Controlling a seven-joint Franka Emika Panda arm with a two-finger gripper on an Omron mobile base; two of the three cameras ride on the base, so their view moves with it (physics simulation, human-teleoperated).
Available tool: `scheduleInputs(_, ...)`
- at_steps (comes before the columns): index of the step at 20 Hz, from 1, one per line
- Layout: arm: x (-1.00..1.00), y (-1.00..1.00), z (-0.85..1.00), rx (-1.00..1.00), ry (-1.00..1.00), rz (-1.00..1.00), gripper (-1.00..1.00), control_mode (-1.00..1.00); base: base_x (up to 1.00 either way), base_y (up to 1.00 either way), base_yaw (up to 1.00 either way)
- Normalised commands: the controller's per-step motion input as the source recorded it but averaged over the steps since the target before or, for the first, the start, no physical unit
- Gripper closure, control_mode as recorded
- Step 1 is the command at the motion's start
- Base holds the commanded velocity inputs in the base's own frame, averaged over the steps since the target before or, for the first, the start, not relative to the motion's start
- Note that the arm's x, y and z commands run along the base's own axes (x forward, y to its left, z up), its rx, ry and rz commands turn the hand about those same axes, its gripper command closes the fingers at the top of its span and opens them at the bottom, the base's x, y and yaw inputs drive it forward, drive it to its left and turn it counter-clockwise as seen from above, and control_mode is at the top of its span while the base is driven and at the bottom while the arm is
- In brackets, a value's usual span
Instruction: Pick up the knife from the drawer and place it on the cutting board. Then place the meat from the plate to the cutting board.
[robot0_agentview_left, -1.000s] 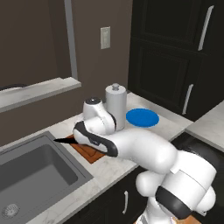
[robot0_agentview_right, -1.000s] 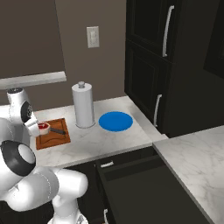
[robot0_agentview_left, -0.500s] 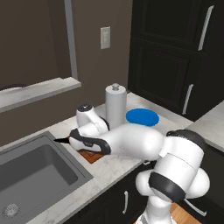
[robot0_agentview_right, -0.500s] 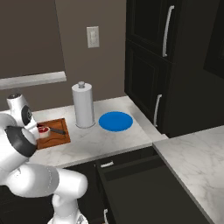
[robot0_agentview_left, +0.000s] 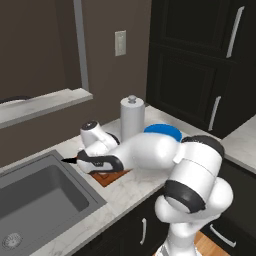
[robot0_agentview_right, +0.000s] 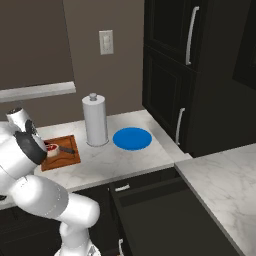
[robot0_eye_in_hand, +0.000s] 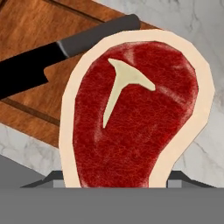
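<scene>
- Hand view puts the small raw steak, red with a whitish fatty rim and a pale T-shaped bone mark (robot0_eye_in_hand: 131, 118), right in front of the camera, hanging over the reddish-brown wooden cutting board (robot0_eye_in_hand: 39, 26) and partly past its near corner, above the marble counter (robot0_eye_in_hand: 197, 26).
- The two-finger gripper (robot0_agentview_right: 50, 149) appears clamped on the steak; the fingertips show on both sides of the meat's lower end, but contact is a judgement from how the meat sits against the hand.
- Handling, as a judgement: the steak looks light, soft and floppy, with a slick surface; a hold across its narrow lower end, as now, seems sensible, since a wider hold would let it fold.
- Just beyond the steak, the long slim all-black kitchen knife (robot0_eye_in_hand: 57, 52) lies flat across the board, crossing its groove; the steak's top edge overlaps the handle in this view.
- Right base view shows the steak as a small red patch over the board's left end, the knife beside it.
- Beyond the board stands a white paper-towel roll on a holder (robot0_agentview_right: 95, 120), and beyond that the round, flat, bright blue plate (robot0_agentview_right: 132, 138) sits bare.
- Farthest from the board, tall black cabinets (robot0_agentview_right: 200, 75) close the counter's end.
</scene>
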Motion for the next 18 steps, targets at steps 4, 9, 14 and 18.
scheduleInputs(4,0.00,0.00,-0.11,-0.01,0.00,0.00,1.00,-1.00,0.00,0.00,0.00)
scheduleInputs(9,0.01,0.00,-0.18,0.00,0.00,0.00,1.00,-1.00,0.00,0.00,0.00)
scheduleInputs(14,0.09,0.00,-0.27,0.00,0.00,0.00,1.00,-1.00,0.00,0.00,0.00)
scheduleInputs(18,0.09,0.00,-0.14,0.00,0.00,0.00,1.00,-1.00,0.00,0.00,0.00)
